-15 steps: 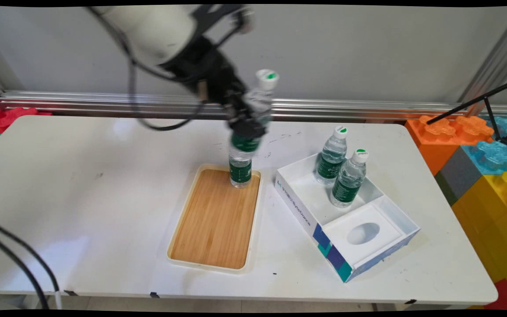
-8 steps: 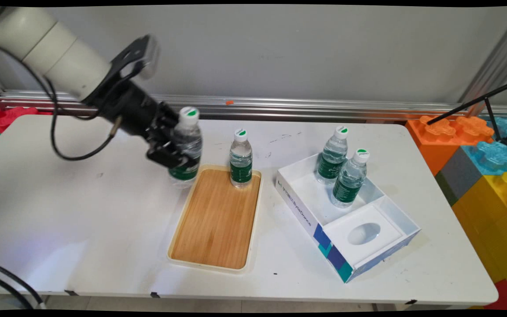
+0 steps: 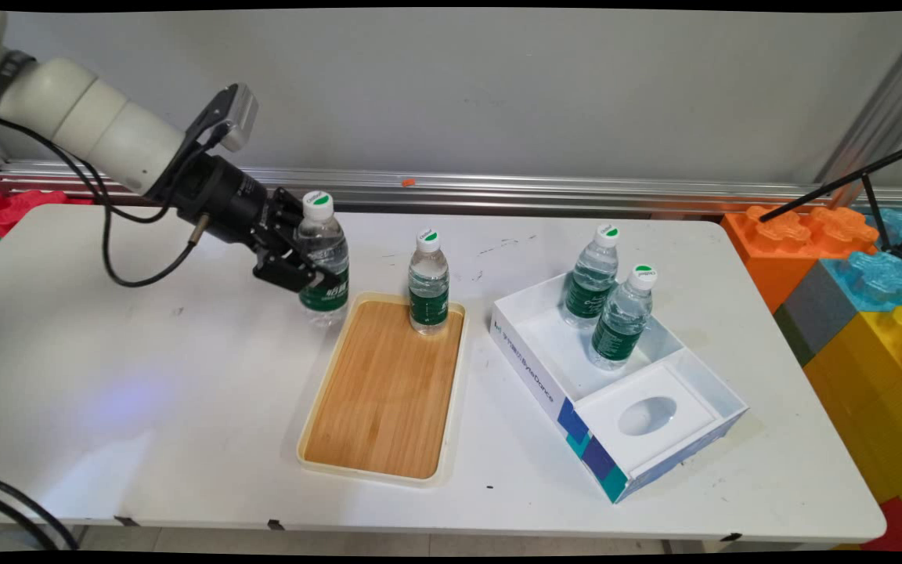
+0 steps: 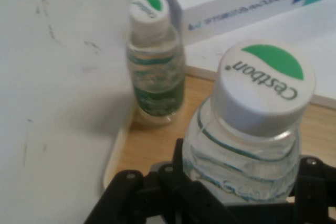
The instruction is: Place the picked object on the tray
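- Presently the black two-finger gripper point(image 3: 304, 270) is clamped on a clear plastic water bottle with a green label and white cap point(image 3: 322, 258), fingers closed about its mid-body — the hand view shows the bottle point(image 4: 247, 145) wedged between the black linkage.
- Held bottle stands upright, just left of the wooden tray with a cream rim point(image 3: 339, 337), beside its far-left corner; whether its base touches the white table point(image 3: 146, 376) cannot be told.
- A second like bottle point(image 3: 428, 280) stands upright at the tray's far end, clear of the held one.
- Right of the tray, a white open cardboard box with blue-green corner panels point(image 3: 525, 368) holds two more bottles point(image 3: 592, 274) point(image 3: 621, 316), close together.
- Clearances — most of the tray's wooden surface is bare; open table lies left of the tray; the tray rim is the nearest edge to the held bottle.
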